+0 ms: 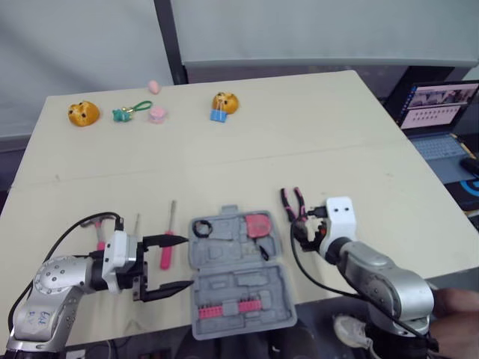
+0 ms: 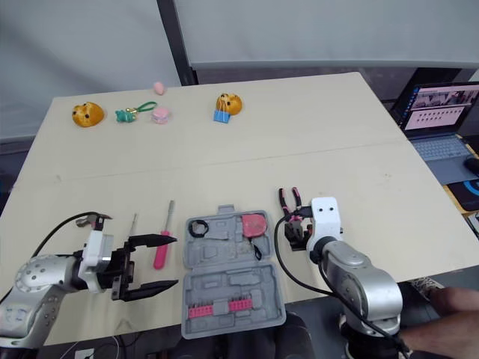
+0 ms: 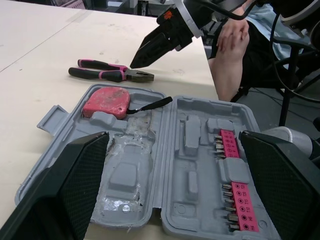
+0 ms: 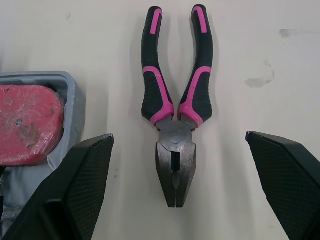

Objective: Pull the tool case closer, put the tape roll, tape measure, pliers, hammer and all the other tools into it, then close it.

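the tool case [image 1: 224,288] lies open and flat at the near edge of the table [image 1: 299,142], its 2 halves spread, close enough for both arms to reach. the tape roll [image 1: 203,227] and the red tape measure [image 1: 259,224] already sit in the far half, and a pink bit strip [image 1: 236,308] fills a slot in the near half.

the pliers [image 4: 172,135] lie on the table just beside the case's right edge, handles pointing away. the right gripper [image 1: 305,233] hangs directly over them with its fingers spread wide and nothing in them, 1 to each side of the tool, which reads as lining up for a grasp. the case wall sits close to 1 finger, so that side has little room.

the left gripper [image 1: 174,263] is likewise spread and empty, pointing at the case's left edge, probably to steady it. its far finger crosses over the pink screwdriver [image 1: 166,254], which lies just left of the case, with a thinner driver [image 1: 136,224] beside it. what looks like the hammer [image 2: 97,218] is partly hidden by the left arm.

well apart on the far side sit 2 orange toys [image 1: 83,114], a green keychain [image 1: 127,113] and a pink piece [image 1: 156,114]. a laptop [image 1: 441,112] stands off the table to the right, and a person's hand [image 1: 456,303] is near the right arm.
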